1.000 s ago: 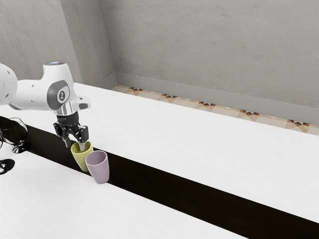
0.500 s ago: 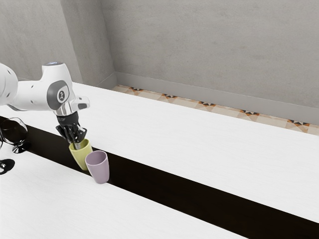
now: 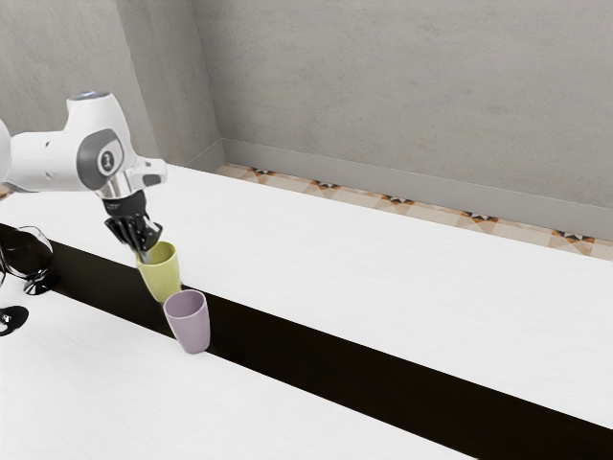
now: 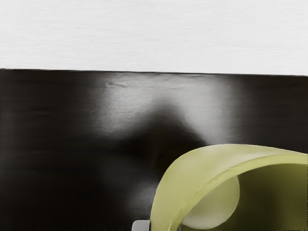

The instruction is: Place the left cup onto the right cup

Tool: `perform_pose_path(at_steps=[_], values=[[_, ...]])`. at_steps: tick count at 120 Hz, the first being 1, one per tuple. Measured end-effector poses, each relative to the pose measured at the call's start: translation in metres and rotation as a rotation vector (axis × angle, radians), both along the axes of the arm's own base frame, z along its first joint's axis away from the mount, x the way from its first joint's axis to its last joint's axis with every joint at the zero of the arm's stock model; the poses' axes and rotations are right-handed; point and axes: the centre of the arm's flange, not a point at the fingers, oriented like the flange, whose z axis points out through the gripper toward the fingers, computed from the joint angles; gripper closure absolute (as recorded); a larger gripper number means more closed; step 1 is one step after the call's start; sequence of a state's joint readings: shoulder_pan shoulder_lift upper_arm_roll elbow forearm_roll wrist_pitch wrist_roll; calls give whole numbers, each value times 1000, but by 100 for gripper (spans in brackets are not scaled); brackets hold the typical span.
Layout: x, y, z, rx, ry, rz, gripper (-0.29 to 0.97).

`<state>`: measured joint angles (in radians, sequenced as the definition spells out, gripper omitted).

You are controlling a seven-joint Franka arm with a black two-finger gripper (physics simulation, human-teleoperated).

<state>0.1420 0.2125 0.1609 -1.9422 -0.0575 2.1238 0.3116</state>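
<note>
Grey concrete walls stand behind a white table (image 3: pixel 402 278) crossed by a black band (image 3: pixel 335 369). At the exterior view's left edge a dark wine glass (image 3: pixel 24 254) stands on the band.

Next comes the gripper (image 3: pixel 141 241), its fingers clamped on the rim of the yellow-green cup (image 3: pixel 161 272), apparently one inside and one outside the wall. The cup hangs just above the band, close behind the purple cup (image 3: pixel 187 321), which stands upright further to the exterior view's right.

The held cup's mouth faces up. Its long axis leans slightly, with the rim toward the exterior view's left and the base swung toward the purple cup. In the wrist view its rim (image 4: pixel 216 168) curves over the dark band (image 4: pixel 72 144).

The one-sided rim pinch is the likely risk: the cup could swing or slip while carried. Its tilted base could also catch the purple cup's lip and knock it over if lowered off-centre.
</note>
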Motion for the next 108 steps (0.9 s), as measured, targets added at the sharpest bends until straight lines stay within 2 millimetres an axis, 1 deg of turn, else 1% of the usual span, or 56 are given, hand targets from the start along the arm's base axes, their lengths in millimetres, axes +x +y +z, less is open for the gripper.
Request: perform_pose_path(at_steps=[14, 32, 38, 48, 53, 75, 85, 95, 108], values=[[-5, -9, 35, 5, -37, -19, 78], [-13, -23, 73, 5, -70, -46, 79], [-16, -30, 84, 3, -79, -59, 79], [-21, -47, 94, -1, -84, -86, 79], [-24, -56, 96, -5, -80, -100, 79], [-33, -93, 85, -29, -44, -156, 79], [-38, -105, 81, -35, -30, -174, 79], [-44, -105, 79, -40, -20, -170, 79], [-48, -88, 78, -42, -16, -136, 79]])
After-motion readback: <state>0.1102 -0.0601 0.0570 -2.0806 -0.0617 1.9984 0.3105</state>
